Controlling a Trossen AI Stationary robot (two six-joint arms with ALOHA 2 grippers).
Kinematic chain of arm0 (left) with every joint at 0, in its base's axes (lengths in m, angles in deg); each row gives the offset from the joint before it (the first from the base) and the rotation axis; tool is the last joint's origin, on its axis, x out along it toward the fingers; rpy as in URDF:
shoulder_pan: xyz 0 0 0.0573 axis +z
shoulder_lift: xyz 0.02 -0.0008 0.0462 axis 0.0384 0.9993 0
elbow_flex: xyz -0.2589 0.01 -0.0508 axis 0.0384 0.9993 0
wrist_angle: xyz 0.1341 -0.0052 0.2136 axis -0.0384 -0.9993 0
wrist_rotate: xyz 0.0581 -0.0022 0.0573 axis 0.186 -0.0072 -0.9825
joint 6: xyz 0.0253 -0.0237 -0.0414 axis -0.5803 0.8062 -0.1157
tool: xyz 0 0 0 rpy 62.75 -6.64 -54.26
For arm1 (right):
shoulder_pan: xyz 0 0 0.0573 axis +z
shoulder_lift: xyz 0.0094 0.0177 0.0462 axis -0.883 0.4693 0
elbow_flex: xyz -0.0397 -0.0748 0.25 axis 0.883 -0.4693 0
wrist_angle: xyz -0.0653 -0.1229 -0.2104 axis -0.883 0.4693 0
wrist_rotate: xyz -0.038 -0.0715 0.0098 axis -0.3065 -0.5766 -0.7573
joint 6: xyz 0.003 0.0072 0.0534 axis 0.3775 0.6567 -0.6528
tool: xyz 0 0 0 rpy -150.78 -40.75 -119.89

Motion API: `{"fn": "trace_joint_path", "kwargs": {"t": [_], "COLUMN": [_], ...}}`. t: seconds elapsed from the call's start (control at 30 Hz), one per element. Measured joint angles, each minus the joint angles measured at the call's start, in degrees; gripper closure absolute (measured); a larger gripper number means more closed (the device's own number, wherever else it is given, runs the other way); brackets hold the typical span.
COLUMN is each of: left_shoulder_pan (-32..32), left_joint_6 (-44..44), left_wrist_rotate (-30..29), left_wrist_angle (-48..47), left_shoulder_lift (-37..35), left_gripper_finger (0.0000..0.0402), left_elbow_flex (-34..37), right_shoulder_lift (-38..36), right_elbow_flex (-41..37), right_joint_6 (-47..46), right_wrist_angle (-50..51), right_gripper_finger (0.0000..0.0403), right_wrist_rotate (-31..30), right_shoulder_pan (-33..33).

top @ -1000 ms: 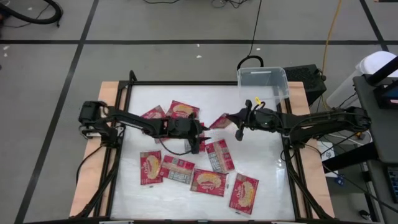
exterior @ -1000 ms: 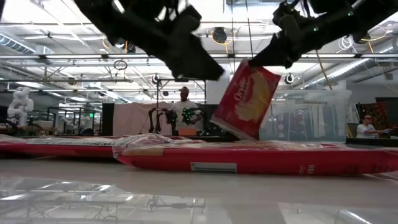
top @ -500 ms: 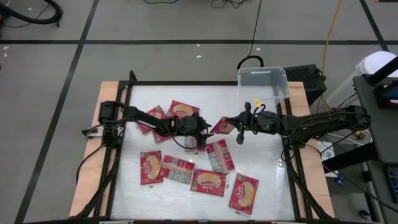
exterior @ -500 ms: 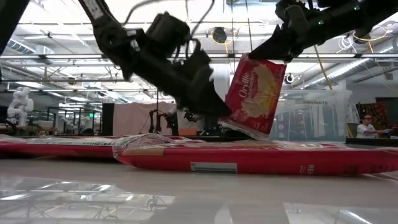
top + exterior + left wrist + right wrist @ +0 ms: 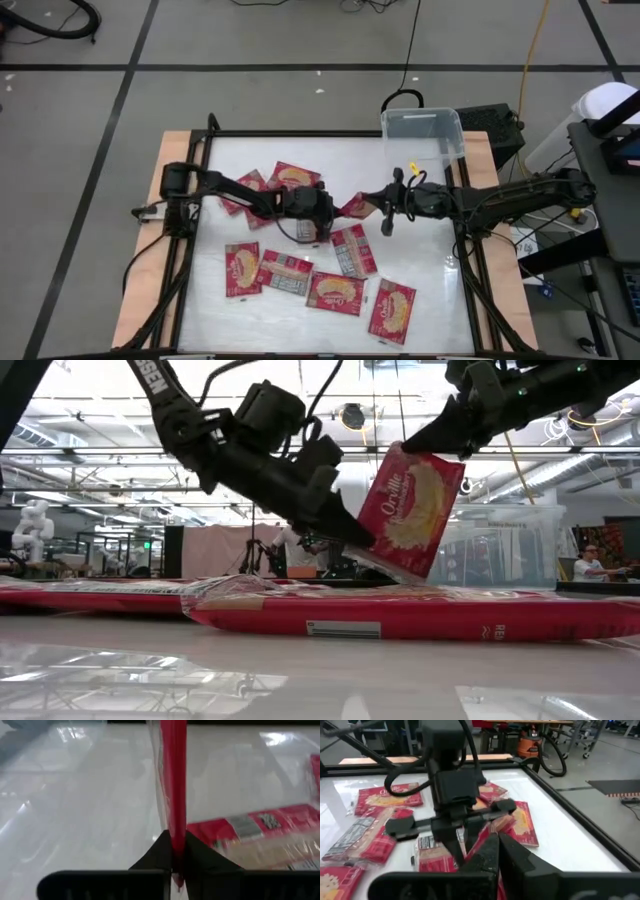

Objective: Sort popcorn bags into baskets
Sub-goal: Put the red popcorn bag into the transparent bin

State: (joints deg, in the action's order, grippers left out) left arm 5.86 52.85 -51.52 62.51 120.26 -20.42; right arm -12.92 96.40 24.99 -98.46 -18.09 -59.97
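A: Two arms on one popcorn bag [image 5: 412,512] mid-frame above the counter [image 5: 430,270]. Handover?

B: Looks it. Right end effector [image 5: 425,443] pinches its top, left end effector [image 5: 352,543] its bottom edge. Next one lets go; clear basket [image 5: 424,135] waits upper right.

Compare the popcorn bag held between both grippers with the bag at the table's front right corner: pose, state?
Held bag: lifted and tilted, pinched at opposite ends by left gripper and right gripper.
Corner bag: lies flat on the table, untouched.
Both are red with popcorn art.
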Motion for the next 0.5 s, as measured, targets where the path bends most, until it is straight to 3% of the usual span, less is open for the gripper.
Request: {"fn": "trace_joint_path", "kwargs": {"t": [0.27,0.5], "left_shoulder_pan": [0.4,1.5], "left_joint_6": [-7.3,-12.2], "left_wrist_rotate": [-0.2,0.0], "left_wrist_angle": [-19.4,-33.3], "left_shoulder_lift": [-12.3,-20.8], "left_gripper_finger": [0.0383,0.0383], "left_elbow_flex": [0.1,0.0], "right_shoulder_lift": [0.0,0.0], "right_elbow_flex": [0.0,0.0], "right_joint_6": [-4.9,-9.2], "right_wrist_angle": [4.0,10.9], "right_gripper_finger": [0.0394,0.0332], "right_wrist_rotate": [0.4,0.4], "right_shoulder_pan": [0.0,2.4]}}
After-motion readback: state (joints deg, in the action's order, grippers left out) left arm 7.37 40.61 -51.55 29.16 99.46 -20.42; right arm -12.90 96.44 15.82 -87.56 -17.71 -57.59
